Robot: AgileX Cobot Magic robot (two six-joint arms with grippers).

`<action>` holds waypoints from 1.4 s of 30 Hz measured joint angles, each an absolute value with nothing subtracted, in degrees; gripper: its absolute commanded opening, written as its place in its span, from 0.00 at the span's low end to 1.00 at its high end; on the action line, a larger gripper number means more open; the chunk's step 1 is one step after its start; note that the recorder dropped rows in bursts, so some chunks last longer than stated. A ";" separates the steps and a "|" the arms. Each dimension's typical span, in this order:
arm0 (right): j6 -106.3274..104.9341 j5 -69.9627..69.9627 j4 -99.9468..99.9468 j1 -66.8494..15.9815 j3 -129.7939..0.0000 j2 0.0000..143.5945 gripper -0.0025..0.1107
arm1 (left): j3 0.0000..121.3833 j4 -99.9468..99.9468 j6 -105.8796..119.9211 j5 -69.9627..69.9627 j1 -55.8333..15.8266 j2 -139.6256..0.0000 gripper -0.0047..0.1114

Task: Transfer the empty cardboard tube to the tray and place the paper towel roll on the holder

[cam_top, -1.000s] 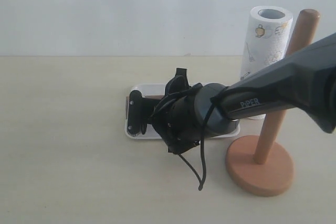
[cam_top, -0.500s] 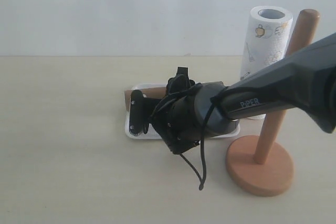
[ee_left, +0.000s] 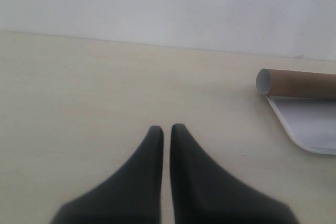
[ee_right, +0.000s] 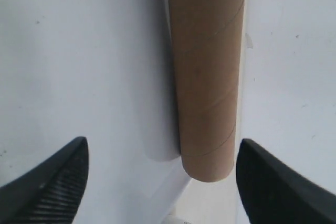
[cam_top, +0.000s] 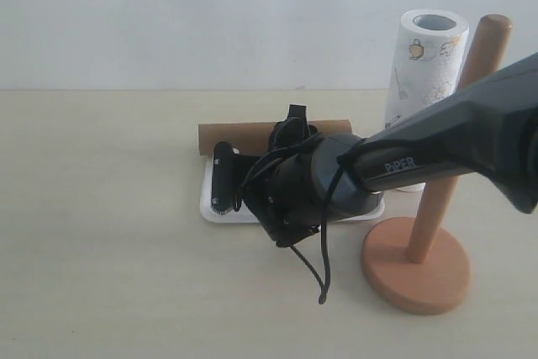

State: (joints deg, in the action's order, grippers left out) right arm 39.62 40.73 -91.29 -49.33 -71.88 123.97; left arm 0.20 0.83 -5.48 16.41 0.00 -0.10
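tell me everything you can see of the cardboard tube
The empty cardboard tube is a long, plain brown cylinder. It is hollow, with a pale inner wall at its open end and faint spiral seams. It lies on its side along the far edge of the white tray, one end reaching just past the tray's corner. Whether it sits fully inside the rim cannot be told. The right gripper is open, its fingers either side of the tube and not touching it.

The pale beige bench (cam_top: 101,250) fills the lower two thirds of the frame. Near the centre the tray (cam_top: 208,206) lies flat on it. At the lower right the holder (cam_top: 416,273) stands on its round base. Behind that, at the upper right, the paper towel roll (cam_top: 424,65) stands upright.
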 measured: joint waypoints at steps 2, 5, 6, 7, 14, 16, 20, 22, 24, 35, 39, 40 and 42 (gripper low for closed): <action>39.62 40.81 -91.29 -49.33 -71.88 123.97 0.67 | 0.20 0.83 -5.48 16.41 0.00 -0.10 0.08; 39.62 41.53 -91.29 -49.33 -71.88 123.97 0.67 | 0.20 0.83 -5.48 16.41 0.00 -0.10 0.08; 39.62 42.11 -91.29 -49.33 -71.88 123.97 0.67 | 0.20 0.83 -5.48 16.41 0.00 -0.10 0.08; 39.62 42.89 -91.29 -49.45 -71.88 123.97 0.67 | 0.20 0.83 -5.48 16.41 0.00 -0.10 0.08; 39.62 49.75 -94.38 -53.96 -71.88 123.97 0.43 | 0.20 0.83 -5.48 16.41 0.00 -0.10 0.08; 39.62 51.93 -96.28 -56.25 -71.88 123.86 0.33 | 0.20 0.83 -5.48 16.41 0.00 -0.10 0.08; 39.84 54.71 -98.42 -59.68 -71.88 120.88 0.11 | 0.20 0.83 -5.48 16.41 0.00 -0.10 0.08; 41.10 55.23 -98.13 -60.61 -71.88 118.14 0.02 | 0.20 0.83 -5.48 16.41 0.00 -0.10 0.08; 42.31 55.33 -96.38 -61.47 -71.88 114.20 0.02 | 0.20 0.83 -5.48 16.41 0.00 -0.10 0.08; 44.21 52.63 -77.39 -66.34 -71.88 91.54 0.02 | 0.20 0.83 -5.48 16.41 0.00 -0.10 0.08; 44.21 55.71 -71.07 -66.34 -71.88 86.02 0.02 | 0.20 0.83 -5.48 16.41 0.00 -0.10 0.08; 44.50 56.61 -69.58 -66.34 -71.88 85.07 0.02 | 0.20 0.83 -5.48 16.41 0.00 -0.10 0.08; 45.16 58.08 -67.44 -66.34 -71.88 83.71 0.02 | 0.20 0.83 -5.48 16.41 0.00 -0.10 0.08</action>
